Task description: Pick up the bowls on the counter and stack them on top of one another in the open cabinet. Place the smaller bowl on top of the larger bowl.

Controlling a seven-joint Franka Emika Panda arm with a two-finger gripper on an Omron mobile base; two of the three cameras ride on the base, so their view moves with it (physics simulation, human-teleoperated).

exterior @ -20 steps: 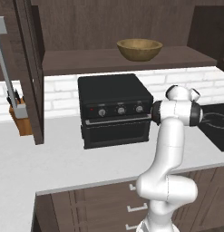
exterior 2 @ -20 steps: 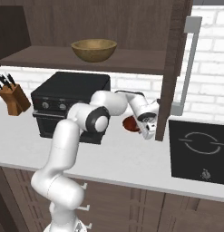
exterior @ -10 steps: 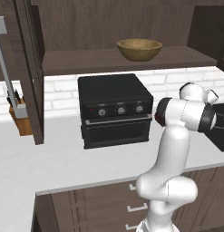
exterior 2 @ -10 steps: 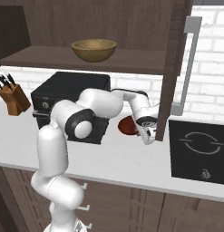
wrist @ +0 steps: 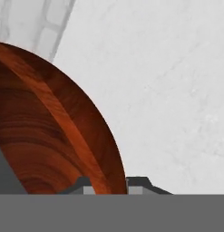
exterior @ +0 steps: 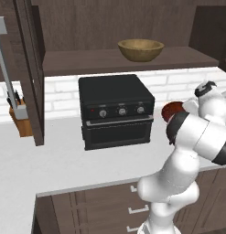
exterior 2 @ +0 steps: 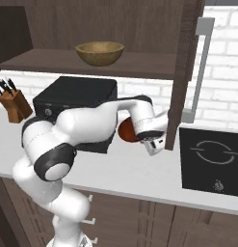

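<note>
The smaller dark red bowl (wrist: pixel 54 131) is held at its rim by my gripper (wrist: pixel 111 186), which is shut on it with one fingertip on each side of the rim. The bowl (exterior 2: pixel 126 132) sits just right of the black oven, low over the white counter (exterior 2: pixel 125 169); I cannot tell if it touches the counter. From the left base the red bowl (exterior: pixel 171 109) peeks out behind my forearm. The larger tan wooden bowl (exterior: pixel 141 49) (exterior 2: pixel 99 52) stands upright on the open cabinet's shelf (exterior 2: pixel 53 60).
A black countertop oven (exterior: pixel 116 109) stands under the shelf. The tall dark cabinet door (exterior 2: pixel 185 72) hangs open just right of the hand. A black cooktop (exterior 2: pixel 212 159) lies to the right, and a knife block (exterior: pixel 20 121) stands at far left.
The arm has folded its elbow toward the base, and the gripper with the red bowl has shifted slightly left, nearer the oven.
</note>
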